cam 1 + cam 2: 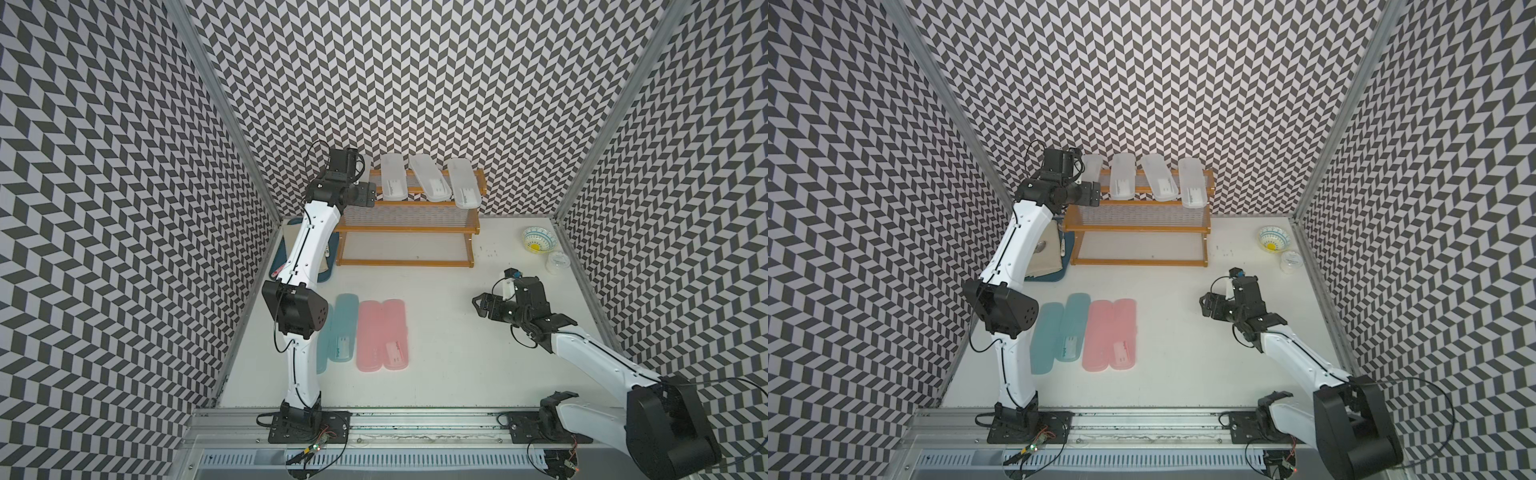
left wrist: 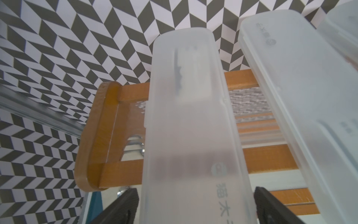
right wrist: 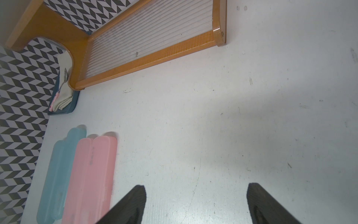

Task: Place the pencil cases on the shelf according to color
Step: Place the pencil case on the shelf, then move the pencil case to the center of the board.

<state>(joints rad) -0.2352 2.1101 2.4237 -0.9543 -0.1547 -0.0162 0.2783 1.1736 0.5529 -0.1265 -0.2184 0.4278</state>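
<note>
The left claw stands wide at the left end of the shelf, up at its top tier. One finger sits just beside each long edge of a frosted white pencil case, which lies crosswise on the tier between them; the fingers flank it without visibly pressing it. To this claw's right, along the same tier, lie a second white case, a third white case and a fourth white case, each set crosswise and apart from its neighbour. The right claw hangs over the bare table, well in front of the shelf, its jaws parted with nothing between them. Beyond its fingertips, well apart from it, two pink cases lie flat on the table, side by side and touching. Past them lie two teal cases, the farther one partly hidden under the left arm.
</note>
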